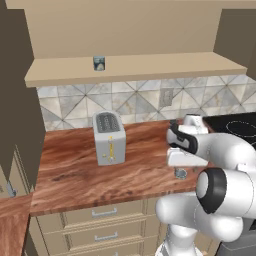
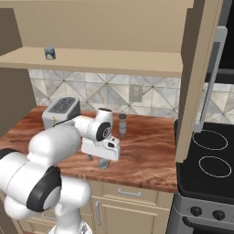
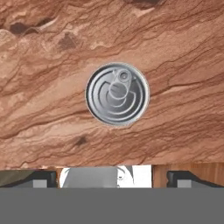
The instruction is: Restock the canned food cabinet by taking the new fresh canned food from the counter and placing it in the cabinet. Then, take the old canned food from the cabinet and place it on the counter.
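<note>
The new fresh canned food point(image 3: 117, 94), a flat silver tin with a ring-pull top, lies on the reddish-brown counter point(image 1: 75, 175) near its front edge. It also shows as a small grey disc point(image 1: 180, 173) under my hand and again below it point(image 2: 104, 163). My gripper point(image 3: 113, 177) hangs straight above the tin, pointing down, open, its two dark fingertips point(image 3: 43, 177) wide apart and empty. The old canned food point(image 1: 99, 63), a small dark can with a pale label, stands upright on the cabinet point(image 1: 150, 67) shelf, toward its left point(image 2: 50, 54).
A silver toaster point(image 1: 109, 137) stands on the counter left of my arm. A slim grey shaker point(image 2: 122, 124) stands by the tiled wall behind my hand. The black stovetop point(image 2: 210, 155) lies to the right, and an open cabinet door point(image 2: 196, 77) juts out above it.
</note>
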Controlling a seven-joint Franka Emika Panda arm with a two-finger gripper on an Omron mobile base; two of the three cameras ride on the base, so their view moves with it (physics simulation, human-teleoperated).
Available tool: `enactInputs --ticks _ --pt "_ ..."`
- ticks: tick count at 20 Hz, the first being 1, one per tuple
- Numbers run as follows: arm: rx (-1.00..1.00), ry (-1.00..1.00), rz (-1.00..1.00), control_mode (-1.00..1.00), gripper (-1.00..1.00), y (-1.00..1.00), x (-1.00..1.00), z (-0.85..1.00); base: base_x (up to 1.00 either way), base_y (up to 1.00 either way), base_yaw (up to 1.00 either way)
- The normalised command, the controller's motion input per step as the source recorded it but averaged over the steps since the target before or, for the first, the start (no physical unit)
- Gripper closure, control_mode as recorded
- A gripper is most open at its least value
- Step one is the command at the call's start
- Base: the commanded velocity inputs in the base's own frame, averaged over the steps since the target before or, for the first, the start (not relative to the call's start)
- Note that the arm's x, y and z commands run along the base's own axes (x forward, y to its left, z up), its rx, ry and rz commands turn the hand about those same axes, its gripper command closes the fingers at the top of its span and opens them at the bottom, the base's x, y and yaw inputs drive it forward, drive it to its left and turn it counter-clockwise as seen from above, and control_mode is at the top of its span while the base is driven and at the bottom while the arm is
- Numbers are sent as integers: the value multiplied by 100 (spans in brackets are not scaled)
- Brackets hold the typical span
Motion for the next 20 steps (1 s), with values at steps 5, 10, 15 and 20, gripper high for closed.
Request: enactInputs --ticks 5,10,15,20 --pt "-1 -4 0 -100 -100 0 16 -29 0 0 0" --pt "0 -2 0 -100 -100 0 0 -30 0 0 0" --pt "-1 -3 0 -100 -100 0 3 -25 0 0 0" --pt "-3 -7 0 -100 -100 0 11 -20 0 0 0"
